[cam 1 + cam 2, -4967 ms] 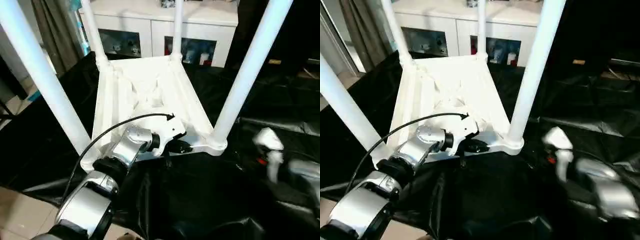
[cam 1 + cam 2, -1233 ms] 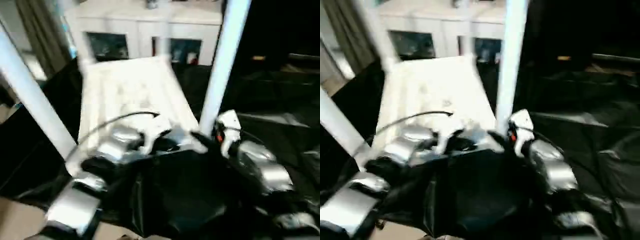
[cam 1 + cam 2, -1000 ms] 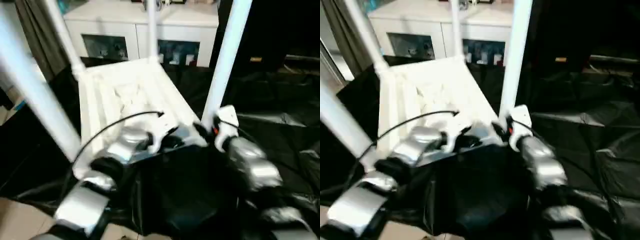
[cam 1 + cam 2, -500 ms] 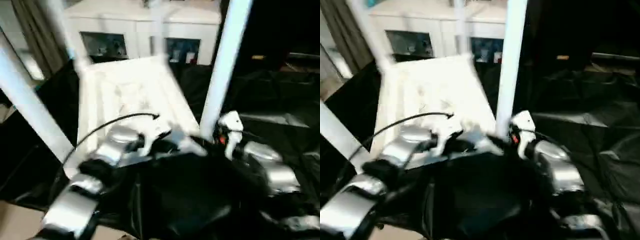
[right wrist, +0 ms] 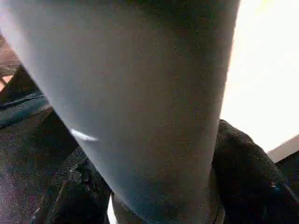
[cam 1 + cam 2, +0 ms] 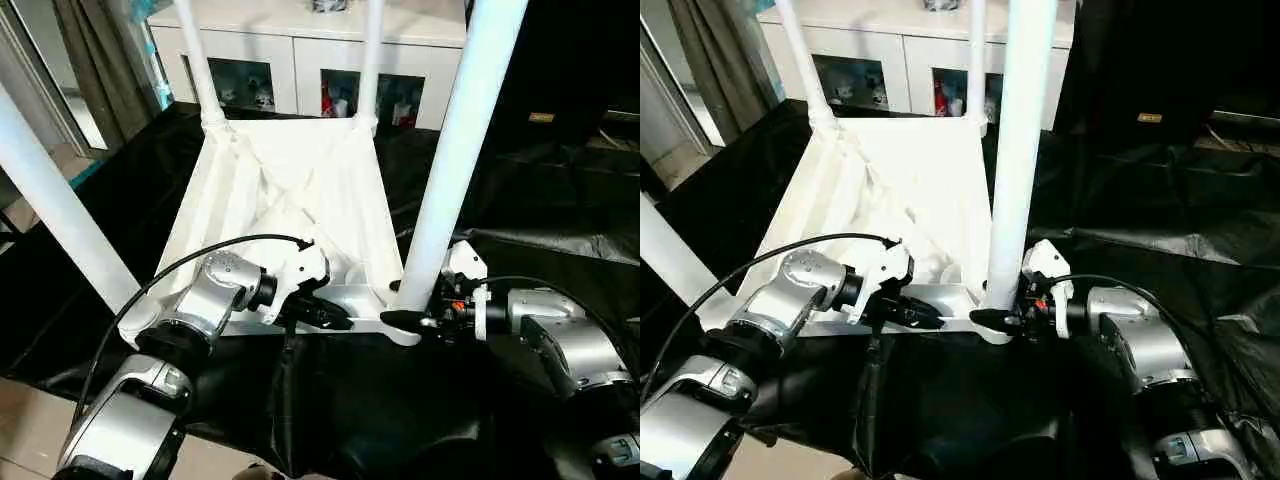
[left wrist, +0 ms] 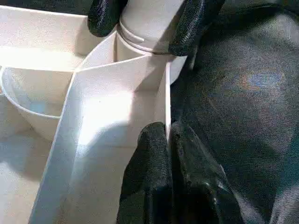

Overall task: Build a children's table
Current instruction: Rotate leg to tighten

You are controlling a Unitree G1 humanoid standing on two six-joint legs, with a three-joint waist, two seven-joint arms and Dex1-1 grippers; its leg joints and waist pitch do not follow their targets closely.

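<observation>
Background and floor covering. A black sheet (image 6: 400, 410), creased and folded in places, is spread across the floor. Behind it stands a white cabinet (image 6: 300, 40) with two glass-fronted shelves (image 6: 243, 84); small coloured items (image 6: 338, 103) sit inside, too small to identify. At the left, a grey-brown curtain (image 6: 90, 60) hangs beside a pale frame, with bare light flooring (image 6: 25, 410) at the sheet's near left edge. A small yellowish object (image 6: 541, 117) lies far right on the dark ground.
</observation>
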